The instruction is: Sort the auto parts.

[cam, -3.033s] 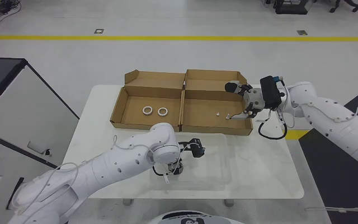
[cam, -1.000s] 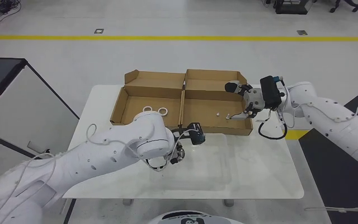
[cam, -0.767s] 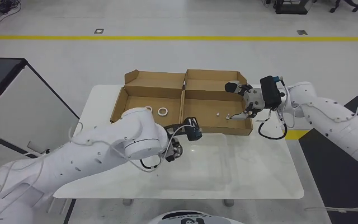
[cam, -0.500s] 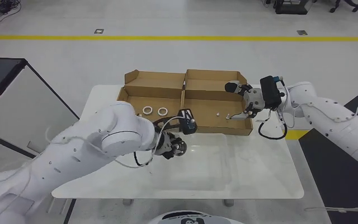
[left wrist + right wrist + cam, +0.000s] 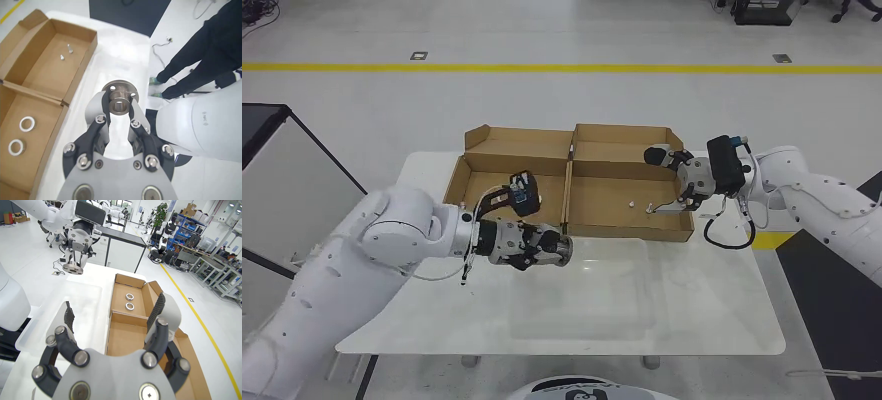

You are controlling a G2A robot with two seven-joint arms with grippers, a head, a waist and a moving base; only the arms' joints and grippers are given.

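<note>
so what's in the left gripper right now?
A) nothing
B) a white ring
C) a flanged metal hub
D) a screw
C: in the left wrist view the left gripper is shut on the flanged metal hub, fingers on either side of its neck, while the white rings lie in the cardboard box.

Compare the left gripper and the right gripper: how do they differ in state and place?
The left gripper is shut on a flanged metal hub; the right gripper is open and holds nothing. The left gripper hangs above the clear tray; the right gripper hangs above the cardboard box, over the compartment with the small bolts. Both are of the same build.
</note>
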